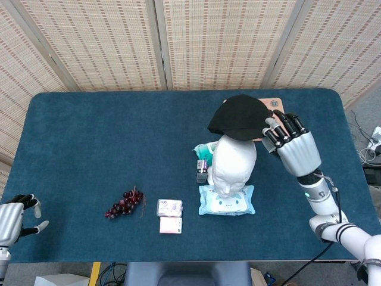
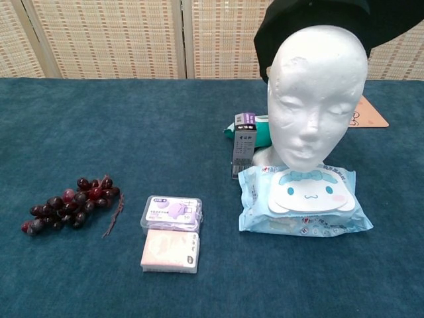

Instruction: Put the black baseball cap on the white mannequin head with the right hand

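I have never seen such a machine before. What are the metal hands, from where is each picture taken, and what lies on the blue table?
This is a robot with two arms, each ending in a metal hand with fingers. One picture looks down from its head, the other looks forward from its chest.

The right hand holds a black baseball cap over a white mannequin head. In the chest view the cap shows at the top of the head, behind its crown. The left hand waits at the near left corner and holds nothing.

On the blue table lie a bunch of dark grapes, two small flat packets, a blue pack of wipes in front of the head, a green packet with a small dark box beside it, and an orange mat behind.
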Robot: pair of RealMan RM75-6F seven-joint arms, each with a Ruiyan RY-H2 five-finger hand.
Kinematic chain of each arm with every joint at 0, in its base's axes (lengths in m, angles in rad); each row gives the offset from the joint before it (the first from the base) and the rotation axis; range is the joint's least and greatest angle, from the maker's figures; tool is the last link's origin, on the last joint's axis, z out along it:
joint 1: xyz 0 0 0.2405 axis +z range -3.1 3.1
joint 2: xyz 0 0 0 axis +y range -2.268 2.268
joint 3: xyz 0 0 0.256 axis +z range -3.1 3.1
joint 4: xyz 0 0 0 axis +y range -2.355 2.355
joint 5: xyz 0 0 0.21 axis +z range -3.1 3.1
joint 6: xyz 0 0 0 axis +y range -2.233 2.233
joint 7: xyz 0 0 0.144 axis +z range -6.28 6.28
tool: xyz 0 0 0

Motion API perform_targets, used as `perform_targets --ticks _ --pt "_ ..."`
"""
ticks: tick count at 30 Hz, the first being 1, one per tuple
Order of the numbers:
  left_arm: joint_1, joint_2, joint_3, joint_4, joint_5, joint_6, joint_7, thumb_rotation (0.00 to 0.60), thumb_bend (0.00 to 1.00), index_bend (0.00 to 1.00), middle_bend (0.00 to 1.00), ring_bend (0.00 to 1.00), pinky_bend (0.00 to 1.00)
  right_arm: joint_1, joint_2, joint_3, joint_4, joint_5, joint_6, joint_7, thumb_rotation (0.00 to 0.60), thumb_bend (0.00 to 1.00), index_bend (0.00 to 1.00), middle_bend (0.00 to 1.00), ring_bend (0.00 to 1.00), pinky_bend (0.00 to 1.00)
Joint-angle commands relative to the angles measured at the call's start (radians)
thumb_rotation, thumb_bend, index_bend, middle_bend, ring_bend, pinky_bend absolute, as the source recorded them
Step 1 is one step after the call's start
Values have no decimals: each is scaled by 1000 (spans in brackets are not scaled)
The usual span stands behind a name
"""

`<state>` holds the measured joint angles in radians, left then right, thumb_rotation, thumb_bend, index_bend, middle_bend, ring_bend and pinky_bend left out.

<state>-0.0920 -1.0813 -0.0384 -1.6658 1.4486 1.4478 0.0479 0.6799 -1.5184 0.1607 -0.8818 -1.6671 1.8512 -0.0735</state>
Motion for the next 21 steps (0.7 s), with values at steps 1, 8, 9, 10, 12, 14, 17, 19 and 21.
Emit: perform_targets --ticks 1,8,9,10,12,14,17,19,21 --pt "0 0 0 -2 1 0 2 600 5 674 482 365 520 -11 80 -22 -149 -67 27 -109 600 454 602 455 283 385" --pt "-2 -2 1 -3 -1 -6 8 600 6 674 482 365 520 -51 147 -51 -267 -142 37 -188 600 454 604 459 288 385" --pt "-2 -2 1 -2 -2 -7 8 600 6 674 482 365 520 -56 151 -54 -274 -150 39 -193 600 454 604 461 291 385" --pt "-3 -2 1 -3 -3 -9 9 600 5 674 482 365 520 -60 154 -57 -281 -158 41 -198 600 454 604 462 293 385" --pt "-3 -2 2 -4 -4 -10 11 600 5 674 481 365 520 -71 160 -63 -296 -177 44 -209 600 454 605 462 293 385" --pt "-3 -2 2 -4 -4 -10 11 600 5 674 482 365 520 -83 165 -71 -317 -196 45 -224 600 453 605 463 293 385" --pt "-5 -2 2 -6 -5 -13 14 600 5 674 482 365 520 -100 172 -85 -352 -229 45 -259 600 449 605 466 294 385" --pt "-5 -3 3 -4 -4 -15 12 600 6 674 482 365 520 -110 178 -95 -379 -256 41 -288 600 448 604 468 297 385" --pt "-5 -3 4 -3 -4 -16 12 600 5 674 482 365 520 -119 183 -103 -405 -285 37 -316 600 448 604 468 297 385"
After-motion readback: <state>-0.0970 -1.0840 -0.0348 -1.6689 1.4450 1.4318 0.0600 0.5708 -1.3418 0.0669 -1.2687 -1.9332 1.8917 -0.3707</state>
